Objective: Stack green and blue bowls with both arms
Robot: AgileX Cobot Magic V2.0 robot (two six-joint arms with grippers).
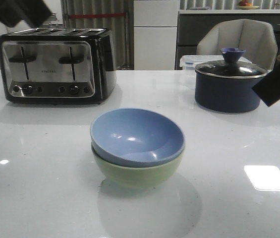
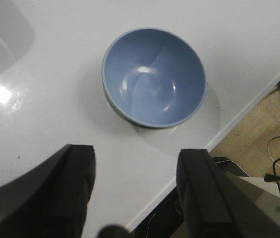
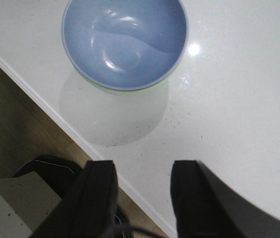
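Now I see my left pincer (image 2: 137,191) partly open and empty above the glossy white table (image 1: 35,188), the blue bowl (image 1: 137,136) nested in the green bowl (image 1: 140,173) ahead of it. Beyond sit a toaster (image 1: 55,64) and saucepan (image 1: 229,84). My right pincer (image 3: 142,196) hangs open, empty, bowls ahead of its fingers.

Both bowls, blue (image 1: 139,134) and green (image 1: 140,173), look smooth and shiny; the white table (image 1: 40,188) is glossy, the toaster (image 1: 55,64) polished steel.
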